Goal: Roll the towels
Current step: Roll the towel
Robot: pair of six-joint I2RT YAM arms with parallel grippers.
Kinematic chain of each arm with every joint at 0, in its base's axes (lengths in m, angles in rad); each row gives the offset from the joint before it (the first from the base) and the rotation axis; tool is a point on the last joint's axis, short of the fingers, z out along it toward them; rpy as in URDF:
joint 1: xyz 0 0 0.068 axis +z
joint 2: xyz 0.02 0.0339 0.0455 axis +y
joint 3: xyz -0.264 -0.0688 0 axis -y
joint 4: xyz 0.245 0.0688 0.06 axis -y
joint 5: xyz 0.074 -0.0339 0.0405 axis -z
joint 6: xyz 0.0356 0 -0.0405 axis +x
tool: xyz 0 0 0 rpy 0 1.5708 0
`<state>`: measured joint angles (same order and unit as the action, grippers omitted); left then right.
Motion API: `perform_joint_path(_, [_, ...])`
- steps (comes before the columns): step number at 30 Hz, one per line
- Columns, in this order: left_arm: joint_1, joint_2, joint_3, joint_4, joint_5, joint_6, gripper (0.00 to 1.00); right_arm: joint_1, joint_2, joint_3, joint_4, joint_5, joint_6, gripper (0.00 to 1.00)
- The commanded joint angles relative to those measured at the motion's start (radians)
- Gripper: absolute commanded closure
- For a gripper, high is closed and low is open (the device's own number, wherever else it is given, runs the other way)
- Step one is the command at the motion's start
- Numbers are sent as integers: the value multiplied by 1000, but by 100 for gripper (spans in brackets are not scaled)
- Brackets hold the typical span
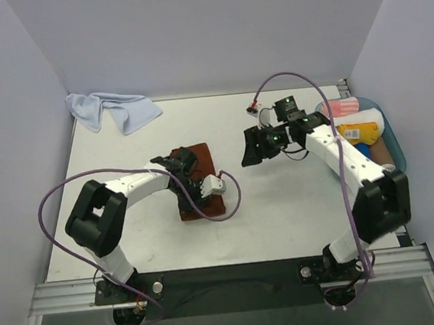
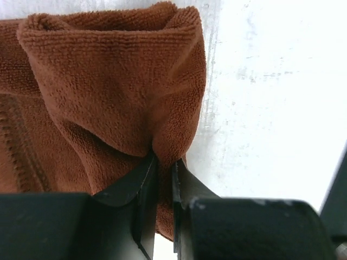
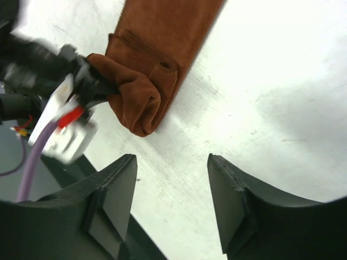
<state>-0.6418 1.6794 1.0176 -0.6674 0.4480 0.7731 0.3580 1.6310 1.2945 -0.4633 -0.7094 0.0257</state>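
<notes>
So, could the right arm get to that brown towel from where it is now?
Probably yes. The right gripper is open and empty, with only bare table between it and the brown towel. The left gripper pinches the towel's folded end, so that spot is taken.

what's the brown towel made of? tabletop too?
The brown towel looks like terry or microfibre cloth: matte, fine fuzzy pile, stitched hem, soft folds. The tabletop looks like a hard white sheet with a slight sheen and fine scratches; painted metal or laminate, can't tell which.

White tabletop (image 1: 284,217) between plain lavender walls (image 1: 212,32), aluminium rail (image 1: 61,296) along the near edge.
</notes>
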Motion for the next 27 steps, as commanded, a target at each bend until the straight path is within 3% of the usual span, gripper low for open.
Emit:
perform_joint_path(1, [59, 130, 94, -270, 227, 83, 85, 10, -176, -38, -57, 34, -173, 44])
perform_joint_path(7, [145, 353, 263, -460, 310, 184, 80, 44, -298, -24, -257, -61, -367, 44])
perform_joint_path(14, [225, 563, 463, -658, 366, 275, 77, 372, -330, 6, -402, 152, -515, 46])
perform_joint_path(19, [231, 631, 539, -721, 366, 302, 74, 577, -257, -52, -208, 425, -556, 45])
perform_joint_path(27, [241, 649, 550, -721, 357, 302, 68, 671, -73, -80, 86, 545, -656, 43])
